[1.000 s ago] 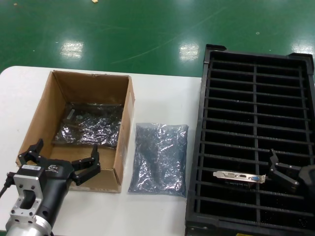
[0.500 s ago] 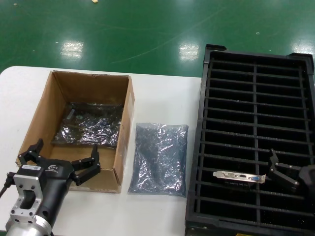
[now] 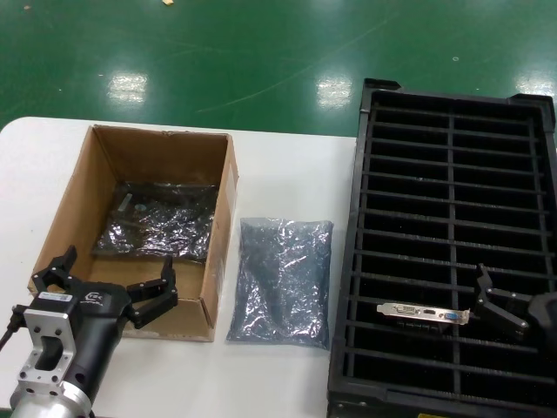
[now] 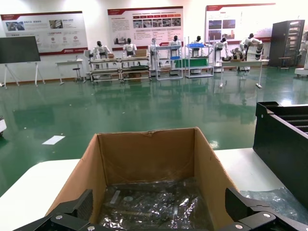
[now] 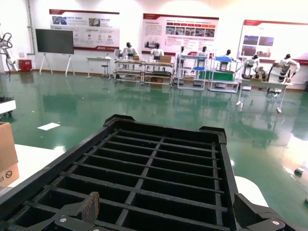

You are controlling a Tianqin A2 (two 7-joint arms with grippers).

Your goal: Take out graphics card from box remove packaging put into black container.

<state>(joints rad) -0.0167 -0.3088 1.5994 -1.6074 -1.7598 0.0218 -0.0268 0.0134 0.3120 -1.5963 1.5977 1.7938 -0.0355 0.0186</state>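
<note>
The box (image 3: 80,200) stands at the table's left, and a crinkly silver bag (image 3: 157,222) with a dark item in it lies on its floor. My left gripper (image 3: 116,264) hangs open over the box's near wall; the left wrist view shows its jaws spread wide at the box (image 4: 149,154) above that bag (image 4: 154,207). An empty piece of packaging (image 3: 281,280) lies flat between the box and the black container (image 3: 361,218). A graphics card (image 3: 424,313) stands in a near slot, silver bracket up. My right gripper (image 3: 480,292) is open just right of it, not touching.
The table's rounded far-left corner (image 3: 26,131) and front edge border the work area. Green floor lies beyond. The black container (image 5: 159,159) fills the right wrist view, its other slots bare, with my right gripper (image 5: 166,207) above them. The empty bag's corner (image 4: 274,199) shows beside the box.
</note>
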